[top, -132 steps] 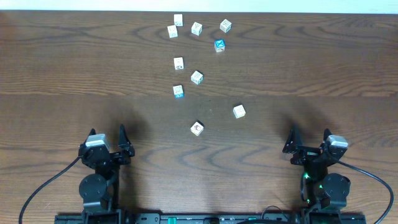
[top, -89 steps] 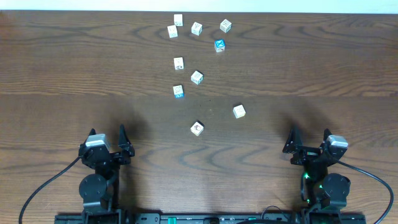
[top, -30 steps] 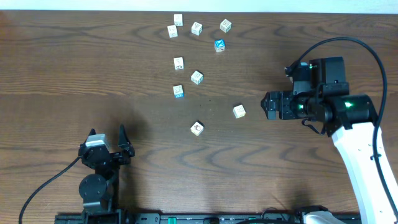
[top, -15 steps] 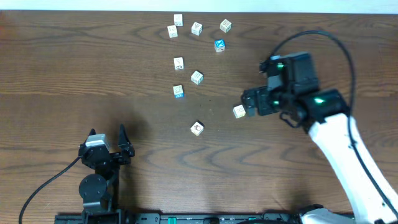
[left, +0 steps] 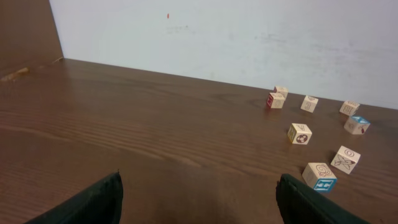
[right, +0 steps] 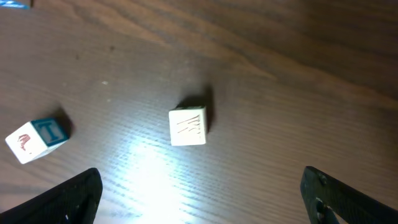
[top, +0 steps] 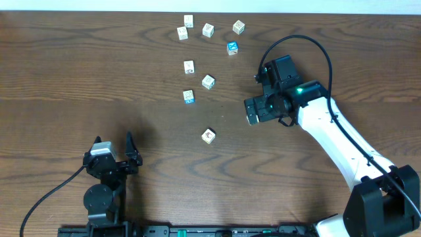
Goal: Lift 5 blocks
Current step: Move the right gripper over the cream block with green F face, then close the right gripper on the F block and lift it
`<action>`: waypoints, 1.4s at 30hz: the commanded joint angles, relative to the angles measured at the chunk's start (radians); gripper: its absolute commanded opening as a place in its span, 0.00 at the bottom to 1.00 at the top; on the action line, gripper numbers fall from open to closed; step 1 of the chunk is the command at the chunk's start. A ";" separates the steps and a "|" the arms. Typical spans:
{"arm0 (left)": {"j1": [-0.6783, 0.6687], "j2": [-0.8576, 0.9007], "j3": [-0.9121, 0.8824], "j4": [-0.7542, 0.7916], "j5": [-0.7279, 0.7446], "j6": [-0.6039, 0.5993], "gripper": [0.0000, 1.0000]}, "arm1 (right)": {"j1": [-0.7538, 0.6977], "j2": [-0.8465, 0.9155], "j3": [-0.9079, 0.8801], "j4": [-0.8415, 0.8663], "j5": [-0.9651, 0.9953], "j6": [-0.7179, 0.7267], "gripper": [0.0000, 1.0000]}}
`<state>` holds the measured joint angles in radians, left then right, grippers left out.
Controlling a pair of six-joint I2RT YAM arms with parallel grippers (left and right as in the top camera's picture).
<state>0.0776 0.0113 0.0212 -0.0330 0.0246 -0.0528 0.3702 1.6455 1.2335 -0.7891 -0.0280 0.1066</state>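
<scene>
Right arm out over a cream block, left arm parked at the near edge.

The right gripper (right: 205, 199) hangs over the middle of the table (top: 66, 66), right of centre, with its jaws spread wide and nothing in them. In the right wrist view, the cream block (right: 188, 127) sits flat on the wood in the span between the two fingertips, touching neither. The red-marked block (top: 208, 135) lies just nearer the front edge and to the left. The blue-edged block (top: 189, 97) and a second cream block (top: 208, 81) lie further back. The blue block (top: 231, 47) sits near the far edge, just in front of a loose cluster of other pale blocks (top: 189, 21). All of them rest on the table. The left gripper (top: 113, 148) rests by the near-left edge, jaws wide apart and empty.
</scene>
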 commanded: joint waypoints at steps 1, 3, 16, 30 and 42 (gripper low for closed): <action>0.003 -0.005 -0.017 -0.038 -0.010 -0.005 0.79 | 0.006 0.023 0.013 0.016 0.050 0.008 0.98; 0.003 -0.005 -0.017 -0.038 -0.010 -0.005 0.79 | 0.006 0.041 0.013 0.024 0.047 0.009 0.90; 0.003 -0.005 -0.017 -0.038 -0.010 -0.005 0.79 | 0.087 0.227 0.013 0.077 0.020 -0.018 0.74; 0.003 -0.005 -0.017 -0.038 -0.010 -0.005 0.79 | 0.101 0.255 0.013 0.100 0.054 -0.008 0.49; 0.003 -0.005 -0.017 -0.038 -0.010 -0.005 0.79 | 0.101 0.255 -0.017 0.097 0.062 0.158 0.18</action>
<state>0.0776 0.0113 0.0212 -0.0330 0.0242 -0.0528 0.4679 1.8912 1.2331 -0.6899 0.0200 0.1944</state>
